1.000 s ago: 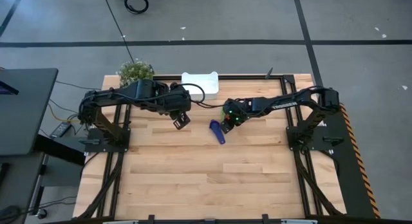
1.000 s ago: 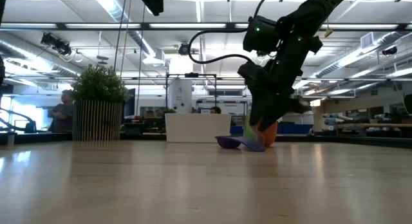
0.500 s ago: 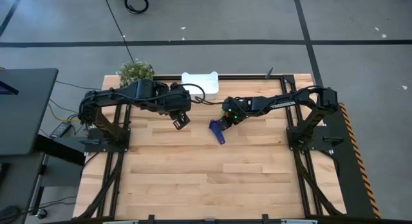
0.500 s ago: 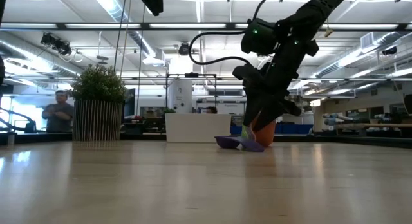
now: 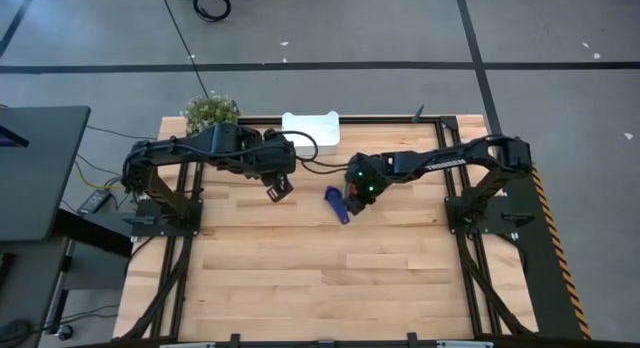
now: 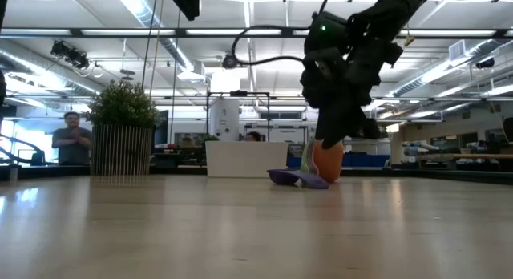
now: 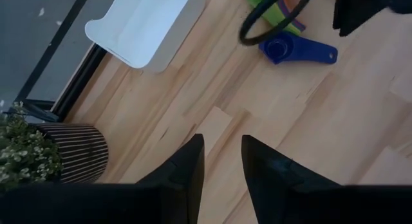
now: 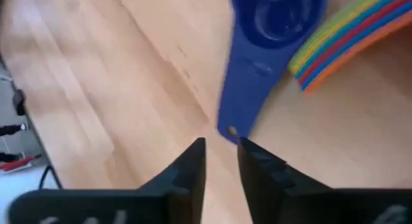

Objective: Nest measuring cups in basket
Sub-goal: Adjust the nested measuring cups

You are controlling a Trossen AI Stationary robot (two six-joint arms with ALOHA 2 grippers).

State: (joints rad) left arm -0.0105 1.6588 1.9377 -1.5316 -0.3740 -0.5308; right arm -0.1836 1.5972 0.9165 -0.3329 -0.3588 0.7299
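Observation:
A dark blue measuring cup [image 5: 337, 203] lies flat on the table, bowl up; it also shows in the right wrist view [image 8: 257, 63]. Beside it stands a nested stack of cups [image 8: 341, 40] with fanned yellow, green, blue, red and orange handles; its orange bowl [image 6: 329, 163] shows in the low view. My right gripper [image 5: 356, 193] hangs above the stack and the blue cup's handle end [image 8: 228, 130], its fingers nearly together [image 8: 222, 153], holding nothing. My left gripper [image 5: 281, 187] waits part open and empty [image 7: 222, 159] to the left. The white basket [image 5: 311, 128] stands at the far edge.
A potted green plant [image 5: 210, 110] stands at the table's far left corner, left of the basket. A black cable [image 7: 277, 18] loops above the cups. The near half of the wooden table [image 5: 320, 278] is bare.
My right gripper dipped toward the cups and the table half a second ago, then rose again and moved a little toward the table's near edge. The blue cup and the stack have stayed where they were.

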